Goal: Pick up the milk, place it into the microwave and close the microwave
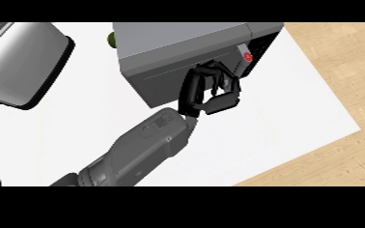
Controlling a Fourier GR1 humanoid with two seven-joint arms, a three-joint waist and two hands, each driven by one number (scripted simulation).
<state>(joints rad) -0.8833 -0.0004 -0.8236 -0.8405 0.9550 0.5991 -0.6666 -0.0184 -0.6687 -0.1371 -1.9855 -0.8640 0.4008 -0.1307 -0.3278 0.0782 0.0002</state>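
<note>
Fingers of the left robot hand curl together against the front of the microwave, which stands by the far edge of the surface, probably to work its door. A grey piece of the microwave's front shows inside the curl. The milk is not plainly seen, though a white-and-red piece at the dark control panel, just past the fingertips, may be it.

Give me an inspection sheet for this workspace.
Surface: white counter, carrying the microwave and the tray.
Job's things: grey microwave at the back, door state unclear; milk not made out, only a red spot at the microwave's right end.
Clutter: grey tray with black rim at left; green item behind the microwave.
Hands: left hand at the microwave's front right; right hand not in view.
Cables: nothing seen.
Surroundings: wood floor at right.
</note>
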